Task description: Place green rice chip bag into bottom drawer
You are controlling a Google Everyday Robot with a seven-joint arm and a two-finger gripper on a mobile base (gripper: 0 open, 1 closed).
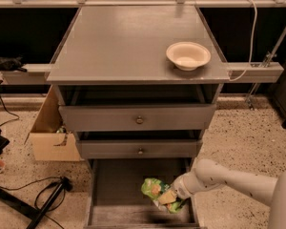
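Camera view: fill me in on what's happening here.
The robot's arm reaches in from the right. Its gripper is letting go of the green rice chip bag down in the open bottom drawer. The fingers are opening on the bag, so it is being released. A cream bowl sits on the cabinet top.
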